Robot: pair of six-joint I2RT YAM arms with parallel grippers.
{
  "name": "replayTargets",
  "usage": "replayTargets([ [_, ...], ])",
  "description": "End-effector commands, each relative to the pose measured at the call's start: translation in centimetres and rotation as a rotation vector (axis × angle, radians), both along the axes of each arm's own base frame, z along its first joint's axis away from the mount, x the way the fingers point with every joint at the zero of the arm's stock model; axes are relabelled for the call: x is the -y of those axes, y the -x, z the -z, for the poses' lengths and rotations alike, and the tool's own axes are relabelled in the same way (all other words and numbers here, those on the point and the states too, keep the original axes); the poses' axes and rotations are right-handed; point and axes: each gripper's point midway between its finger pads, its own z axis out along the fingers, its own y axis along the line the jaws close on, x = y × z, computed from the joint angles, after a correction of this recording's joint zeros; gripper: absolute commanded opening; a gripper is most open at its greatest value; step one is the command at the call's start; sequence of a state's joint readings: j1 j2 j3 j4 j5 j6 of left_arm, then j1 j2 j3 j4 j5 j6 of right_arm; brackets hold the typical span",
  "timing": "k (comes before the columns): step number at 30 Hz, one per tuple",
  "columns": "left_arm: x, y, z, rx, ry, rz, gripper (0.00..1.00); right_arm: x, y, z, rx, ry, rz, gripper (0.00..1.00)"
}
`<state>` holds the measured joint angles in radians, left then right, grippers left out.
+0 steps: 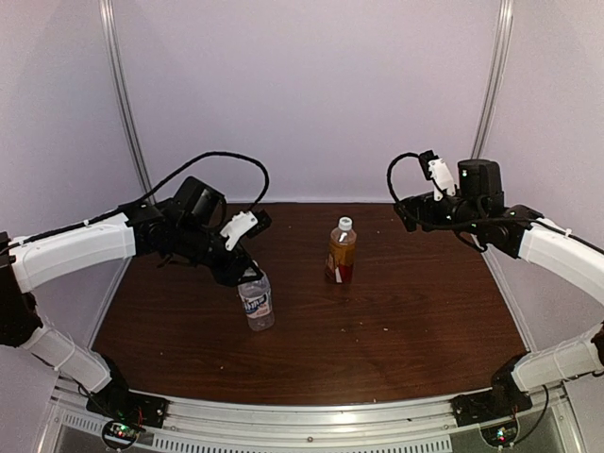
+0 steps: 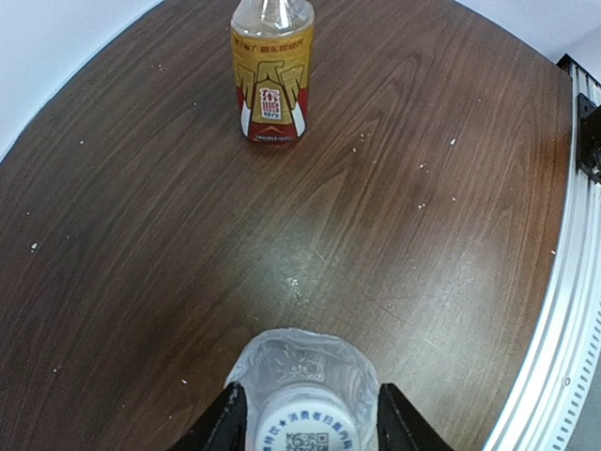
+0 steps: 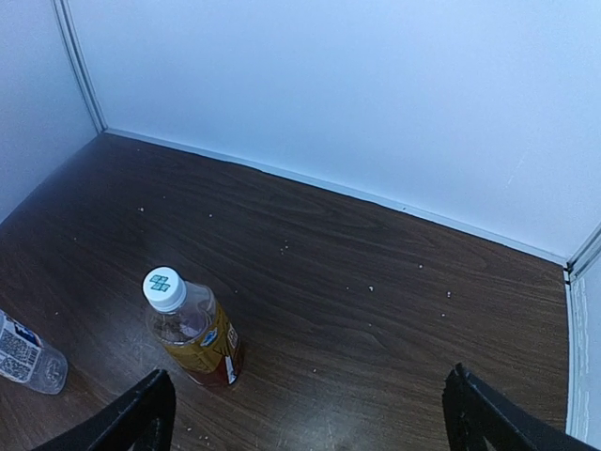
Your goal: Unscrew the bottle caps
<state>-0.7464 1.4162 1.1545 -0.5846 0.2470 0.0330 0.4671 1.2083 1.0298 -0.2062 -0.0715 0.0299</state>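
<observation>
Two small bottles are in view, the amber one upright on the dark wooden table (image 1: pixel 425 311) and the clear one tilted at the left tool, each with its white cap screwed on. The clear bottle (image 1: pixel 257 304), holding colourless liquid and wearing a white-blue label, is left of centre and nearer the arms. Its cap (image 2: pixel 305 425), printed with small characters and a square code, sits directly under the left tool (image 2: pixel 310 406). That tool comes down from above with its two black fingers (image 2: pixel 225 425) straddling the cap. In the left wrist view a thin strip of clear plastic shows between each finger and the cap, so the fingers are slightly spread and not pinching it. From the top view the tool hides the cap altogether.

The amber bottle (image 1: pixel 341 253), with a red-yellow label, stands near the middle of the table, farther back and well apart from the clear one. Its cap (image 3: pixel 164 287) carries a small blue-green mark on top, and nothing touches it.

The right tool (image 3: pixel 310 395) hangs in the air at the rear right, well away from both bottles, with its fingers (image 3: pixel 150 415) spread wide. A metal rail (image 1: pixel 311 415) runs along the near edge of the table, and pale walls (image 1: pixel 311 94) close in the back and sides.
</observation>
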Motion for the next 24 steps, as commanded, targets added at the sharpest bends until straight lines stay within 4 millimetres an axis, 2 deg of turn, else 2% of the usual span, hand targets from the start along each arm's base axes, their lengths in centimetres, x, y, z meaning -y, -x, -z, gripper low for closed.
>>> replayTargets([
  [1, 0.3, -0.5, -0.4, 0.020, -0.006, 0.007, 0.44, -0.4, 0.1, -0.4, 0.011, 0.002, -0.012, 1.00],
  [6, 0.5, -0.5, -1.4, 0.031, 0.014, 0.010, 0.32, -0.5, 0.3, -0.8, 0.021, 0.008, -0.011, 1.00],
  [10, 1.2, -0.1, -3.2, 0.033, 0.070, 0.034, 0.21, -0.6, 0.8, -1.5, 0.038, -0.001, -0.019, 1.00],
  [15, 2.0, 0.2, -5.4, 0.036, 0.140, 0.054, 0.17, -1.7, 1.8, -2.4, 0.050, -0.024, -0.072, 1.00],
  [19, 3.1, 1.2, -8.2, 0.021, 0.251, 0.098, 0.17, -4.1, 3.7, -2.7, 0.039, -0.066, -0.221, 1.00],
  [24, 4.6, 2.5, -12.1, 0.029, 0.408, 0.190, 0.16, -8.9, 8.4, -3.6, 0.047, -0.150, -0.567, 1.00],
])
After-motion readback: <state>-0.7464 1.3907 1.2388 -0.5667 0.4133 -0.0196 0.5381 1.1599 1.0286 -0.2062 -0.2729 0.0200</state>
